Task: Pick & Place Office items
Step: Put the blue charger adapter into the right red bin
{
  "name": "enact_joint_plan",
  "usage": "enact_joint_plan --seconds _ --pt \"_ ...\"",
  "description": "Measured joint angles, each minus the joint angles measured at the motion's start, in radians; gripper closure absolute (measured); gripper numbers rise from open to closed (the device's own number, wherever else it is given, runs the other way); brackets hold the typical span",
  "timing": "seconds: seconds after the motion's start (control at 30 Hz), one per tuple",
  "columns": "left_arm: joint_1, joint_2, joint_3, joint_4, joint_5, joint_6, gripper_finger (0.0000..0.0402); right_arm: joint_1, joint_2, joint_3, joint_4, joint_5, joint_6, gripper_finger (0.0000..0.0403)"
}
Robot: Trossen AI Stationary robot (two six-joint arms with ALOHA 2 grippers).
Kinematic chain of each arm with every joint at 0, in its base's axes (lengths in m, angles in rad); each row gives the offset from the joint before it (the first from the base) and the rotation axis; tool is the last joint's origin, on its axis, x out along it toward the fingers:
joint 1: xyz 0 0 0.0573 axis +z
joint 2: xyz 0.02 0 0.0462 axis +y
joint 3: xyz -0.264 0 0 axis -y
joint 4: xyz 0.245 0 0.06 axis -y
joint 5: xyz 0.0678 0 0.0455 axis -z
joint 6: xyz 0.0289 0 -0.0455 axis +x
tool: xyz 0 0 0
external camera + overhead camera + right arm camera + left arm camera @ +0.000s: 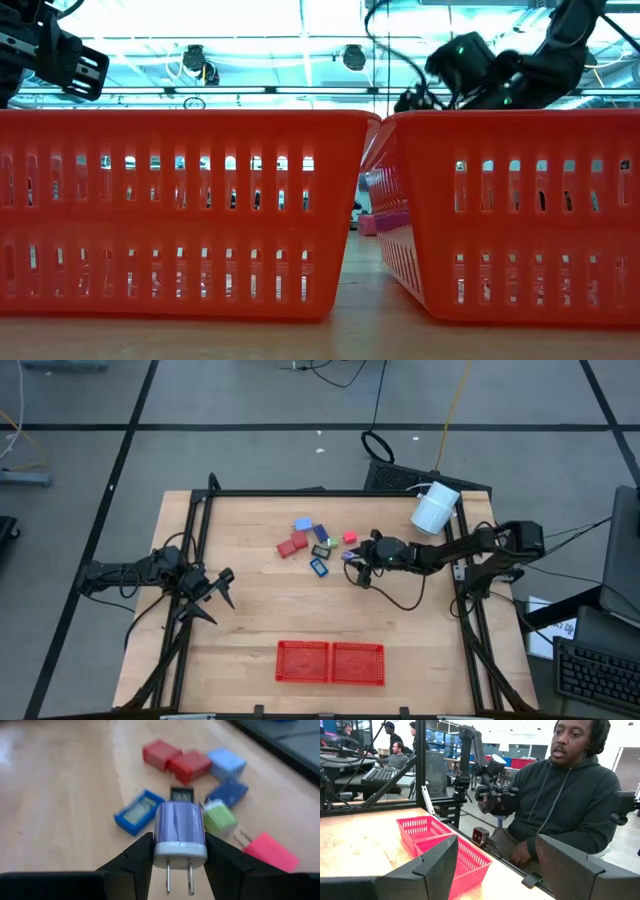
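Right wrist view gives us the best look: the right gripper point(180, 851) has its two fingers pinched on the sides of a lavender plug adapter point(180, 832), prongs pointing back toward the camera. Just past it on the wooden table point(60, 785) we see the rest of the office items in a loose cluster: two red blocks point(175, 760) touching each other, a light blue block point(226, 763), a dark blue block point(226, 793), a green piece point(218, 818), a blue frame-like piece point(138, 812), a small black piece point(182, 795) and a pink plug point(268, 852) off to one side.

From the high view we can place that cluster point(318, 543) at the table's far middle, with the right gripper point(355, 565) just beside it. The white cylinder point(435, 508) sits by the far right corner. The two red mesh trays point(330, 662) sit side by side at the near edge, well apart from the items. The left gripper point(222, 595) waits over the left side with its jaws spread, holding nothing. A person in a dark hoodie point(565, 805) sits beyond the table.
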State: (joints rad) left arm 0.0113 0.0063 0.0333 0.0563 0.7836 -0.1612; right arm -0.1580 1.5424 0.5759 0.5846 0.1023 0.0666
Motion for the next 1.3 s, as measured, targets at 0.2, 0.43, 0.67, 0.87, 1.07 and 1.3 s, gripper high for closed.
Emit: enact_joint_plan --seconds 0.2,0.43,0.67,0.87,1.07,1.3 --pt "0.0 0.0 0.0 0.0 0.0 0.0 0.0131 0.043 -0.078 0.0 -0.021 -0.001 -0.003 0.0263" --pt "0.0 0.0 0.0 0.0 0.0 0.0 0.0131 0.08 -0.13 0.0 -0.033 0.0 -0.011 0.026" --pt "0.0 0.0 0.0 0.0 0.0 0.0 0.0131 0.118 -0.144 0.0 -0.029 0.0 -0.011 0.0261" --pt "0.0 0.0 0.0 0.0 0.0 0.0 0.0131 0.145 -0.144 0.0 -0.01 0.0 -0.011 0.0261" --pt "0.0 0.0 0.0 0.0 0.0 0.0 0.0131 0.176 -0.144 0.0 0.022 0.001 -0.011 0.0261" --pt "0.0 0.0 0.0 0.0 0.0 0.0 0.0131 0.228 -0.144 0.0 0.038 0.001 -0.008 0.0264"
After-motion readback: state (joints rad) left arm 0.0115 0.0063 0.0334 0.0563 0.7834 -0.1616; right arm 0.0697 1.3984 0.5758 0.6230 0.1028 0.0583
